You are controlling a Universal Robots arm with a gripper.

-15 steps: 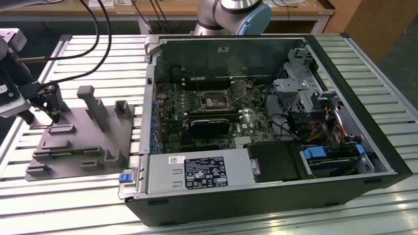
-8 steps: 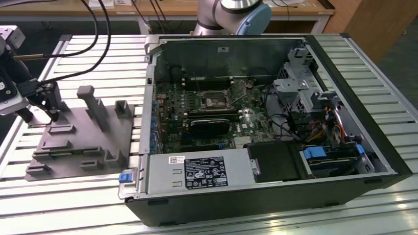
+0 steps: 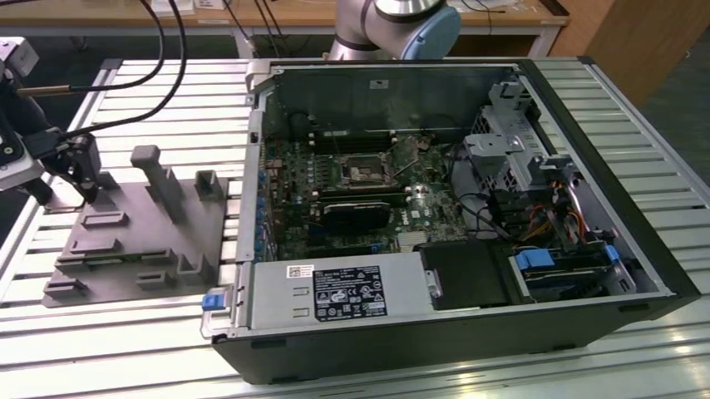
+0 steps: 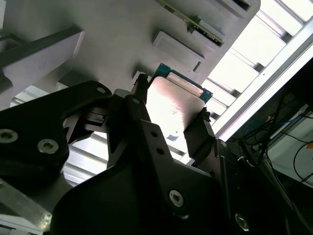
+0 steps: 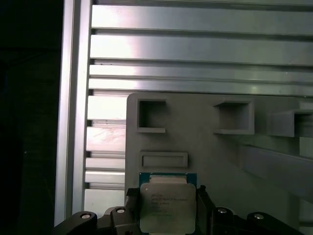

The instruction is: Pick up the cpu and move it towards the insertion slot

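The cpu point(image 5: 167, 205) sits between the fingers point(image 5: 132, 203) of the end effector point(image 3: 91, 191), which is closed only a little way, on two opposite edges of it, at the grey fixture point(image 3: 145, 241) on the desk point(image 3: 133, 349). It is lifted. The insertion slot point(image 3: 364, 172) lies well apart, toward the exterior view's right, inside the open computer case point(image 3: 444, 341).

cpu point(image 4: 172, 115): near part hidden behind gripper point(image 4: 171, 100) | gripper: body cut off | insertion slot point(image 3: 364, 172): detail too small
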